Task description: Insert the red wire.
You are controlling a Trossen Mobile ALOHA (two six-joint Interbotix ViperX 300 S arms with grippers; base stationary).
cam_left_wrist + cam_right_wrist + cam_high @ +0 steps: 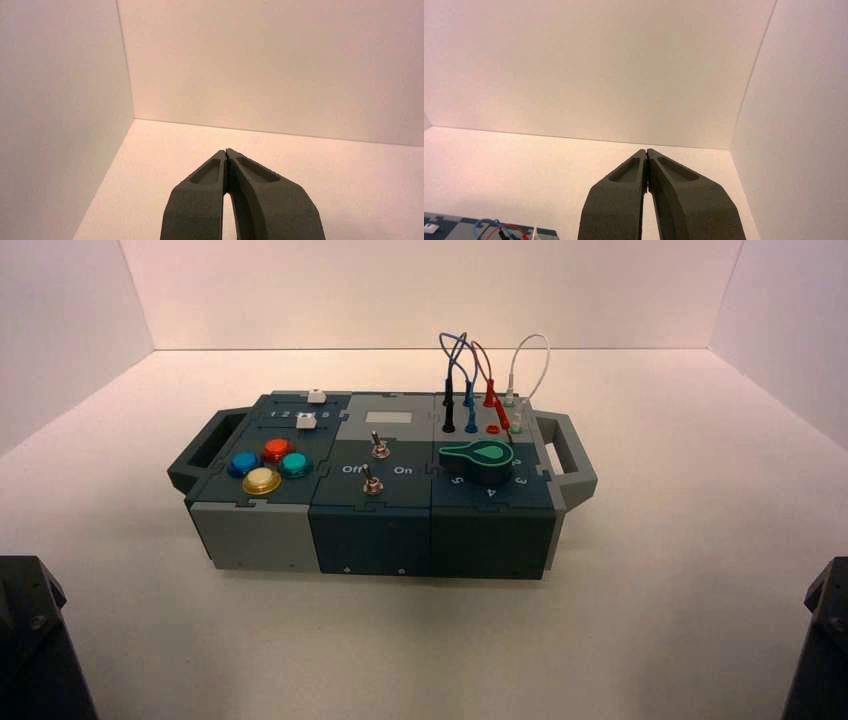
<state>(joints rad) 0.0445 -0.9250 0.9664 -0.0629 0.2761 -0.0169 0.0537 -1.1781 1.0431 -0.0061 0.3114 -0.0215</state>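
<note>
Both arms parked, left fingers (226, 151) and right fingers (647, 151) closed, empty — red wire (484, 360) on box (375, 539), ahead between them — one plug (502, 414) tilted beside red socket (492, 429).

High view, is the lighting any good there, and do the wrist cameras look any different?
High view: dim and grayish, soft shadow below the box; left wrist view: pinkish walls, bright floor; right wrist view: likewise, box cut off by the frame.
</note>
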